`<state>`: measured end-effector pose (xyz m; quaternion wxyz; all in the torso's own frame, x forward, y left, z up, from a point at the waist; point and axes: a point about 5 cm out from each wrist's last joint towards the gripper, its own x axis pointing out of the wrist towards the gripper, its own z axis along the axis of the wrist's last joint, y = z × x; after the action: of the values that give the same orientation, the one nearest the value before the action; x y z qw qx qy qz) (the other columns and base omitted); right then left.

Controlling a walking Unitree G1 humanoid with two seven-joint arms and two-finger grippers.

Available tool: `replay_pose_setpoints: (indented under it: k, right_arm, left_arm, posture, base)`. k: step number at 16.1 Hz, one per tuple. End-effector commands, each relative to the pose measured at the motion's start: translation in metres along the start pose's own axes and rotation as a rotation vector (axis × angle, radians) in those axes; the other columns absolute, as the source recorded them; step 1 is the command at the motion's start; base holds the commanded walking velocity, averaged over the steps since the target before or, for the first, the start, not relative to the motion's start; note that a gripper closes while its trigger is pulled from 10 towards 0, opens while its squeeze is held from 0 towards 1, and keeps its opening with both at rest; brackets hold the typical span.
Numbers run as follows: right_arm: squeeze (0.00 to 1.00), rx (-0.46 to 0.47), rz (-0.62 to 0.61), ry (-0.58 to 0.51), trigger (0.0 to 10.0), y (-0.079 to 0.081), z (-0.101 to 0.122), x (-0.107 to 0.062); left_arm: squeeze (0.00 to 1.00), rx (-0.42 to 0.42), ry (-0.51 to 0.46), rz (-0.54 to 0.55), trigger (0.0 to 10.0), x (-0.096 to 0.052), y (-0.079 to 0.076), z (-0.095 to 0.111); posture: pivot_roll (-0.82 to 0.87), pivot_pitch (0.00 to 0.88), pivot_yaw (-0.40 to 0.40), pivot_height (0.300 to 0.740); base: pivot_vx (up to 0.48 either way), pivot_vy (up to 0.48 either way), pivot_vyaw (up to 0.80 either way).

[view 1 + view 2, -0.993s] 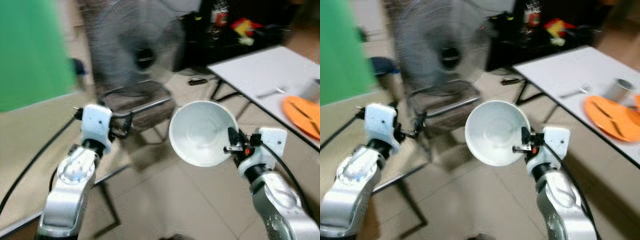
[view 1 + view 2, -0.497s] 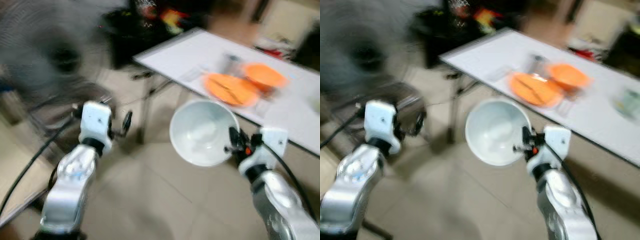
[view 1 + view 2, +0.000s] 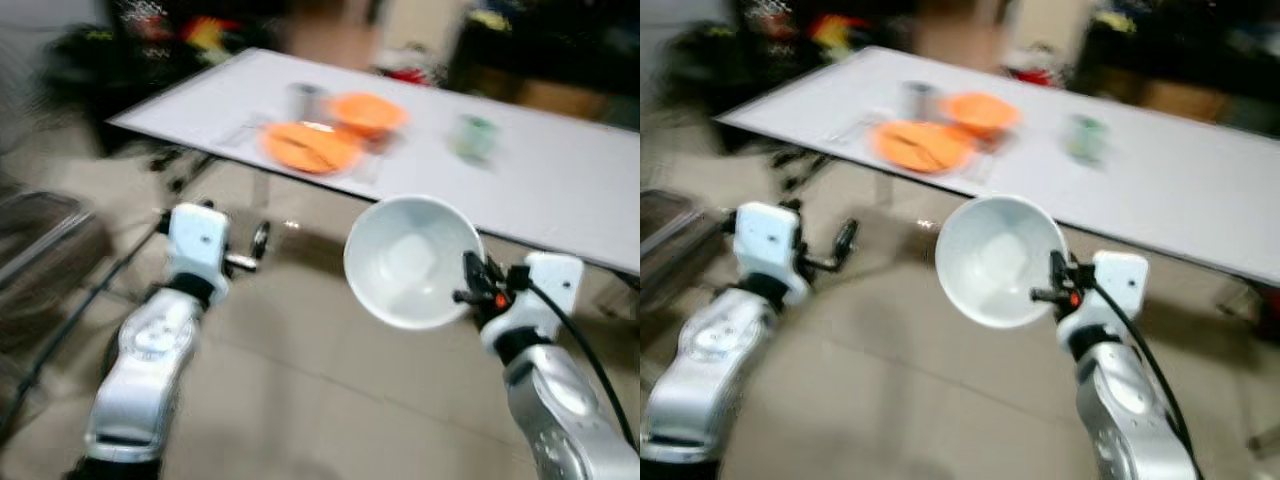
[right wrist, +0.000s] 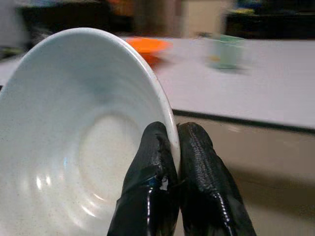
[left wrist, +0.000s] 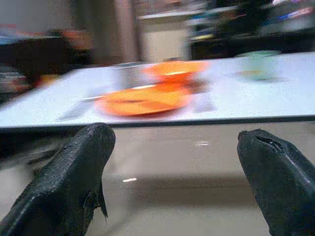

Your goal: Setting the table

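Turning swung your view off the fan onto the white surface [image 3: 560, 190]; right claw [image 4: 178, 147] stayed clamped on the white bowl [image 3: 410, 262] (left claw [image 5: 177, 162] apart, empty), so placing looked close.

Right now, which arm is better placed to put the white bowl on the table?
Right. The right gripper is pinching the rim of the white bowl, near the table. The left gripper is open and holds nothing.

A table [image 3: 560, 190] stood ahead of the robot, beyond both arms. On it a plate [image 3: 310, 147] lay to the left with a bowl [image 3: 368, 111] just behind it, a grey cup left of that bowl, and a cup [image 3: 475, 136] well off to the right.
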<state>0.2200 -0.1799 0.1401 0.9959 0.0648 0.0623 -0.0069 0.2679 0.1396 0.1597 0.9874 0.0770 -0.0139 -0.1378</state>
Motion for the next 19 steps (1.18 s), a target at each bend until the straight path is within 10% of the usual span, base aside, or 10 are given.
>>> replay_pose_setpoints:
  k: [1,19]
  right_arm:
    - [0.00,0.008,0.007,-0.054,10.0,0.003,0.011,0.000]
    - [0.00,0.050,-0.004,-0.032,10.0,-0.006,0.010,0.001]
  left_arm:
    - [0.00,0.009,0.008,0.006,10.0,-0.001,0.005,0.001]
    - [0.00,-0.030,0.037,-0.020,10.0,-0.010,0.003,-0.010]
  posture:
    - [0.02,0.000,-0.048,0.740]
    - [0.02,0.000,-0.066,0.740]
  base:
    - [0.000,0.000,-0.80]
    - [0.166,0.000,-0.19]
